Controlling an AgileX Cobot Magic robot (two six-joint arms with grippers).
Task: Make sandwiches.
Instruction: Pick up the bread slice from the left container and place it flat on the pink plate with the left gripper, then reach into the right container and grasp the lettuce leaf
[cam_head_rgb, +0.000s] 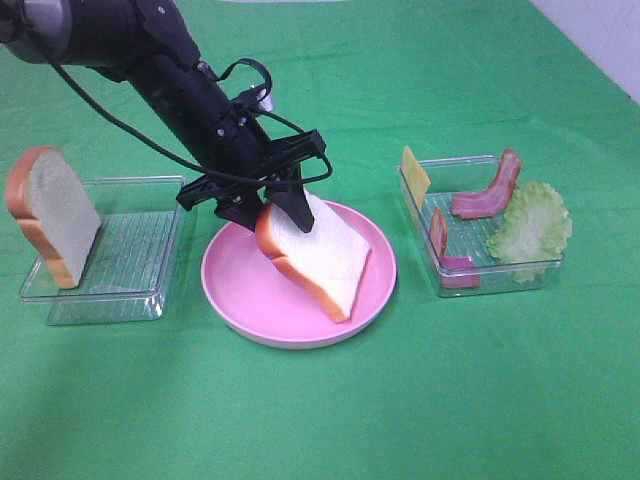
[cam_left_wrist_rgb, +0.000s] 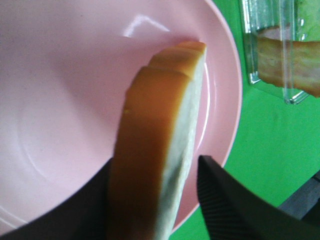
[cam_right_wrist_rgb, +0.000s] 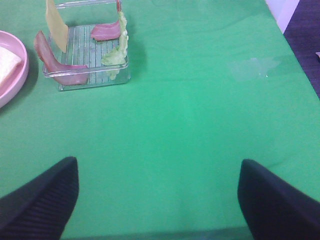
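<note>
The left gripper (cam_left_wrist_rgb: 154, 165) is straddling a tilted bread slice (cam_left_wrist_rgb: 150, 125), its jaws standing loosely parted, with one finger (cam_left_wrist_rgb: 225, 200) clear of the crumb. The slice's lower edge is resting on the pink plate (cam_head_rgb: 240, 300). The right gripper (cam_right_wrist_rgb: 157, 200) is hanging wide open and empty over the green tabletop (cam_right_wrist_rgb: 200, 125). Bacon (cam_head_rgb: 487, 195), cheese (cam_head_rgb: 414, 172) and lettuce (cam_head_rgb: 532, 228) are sitting in the clear tray (cam_head_rgb: 500, 280) beside the plate.

In the high view the left arm (cam_head_rgb: 110, 40) runs off the top-left corner, and the left fingers (cam_head_rgb: 297, 208) cover the upper corner of the bread slice (cam_head_rgb: 320, 255). The left wrist view cuts off much of the pink plate (cam_left_wrist_rgb: 60, 100) and the clear tray (cam_left_wrist_rgb: 270, 50), whose contents are blurred. Only the tips of the right fingers (cam_right_wrist_rgb: 45, 200) show in the right wrist view.
</note>
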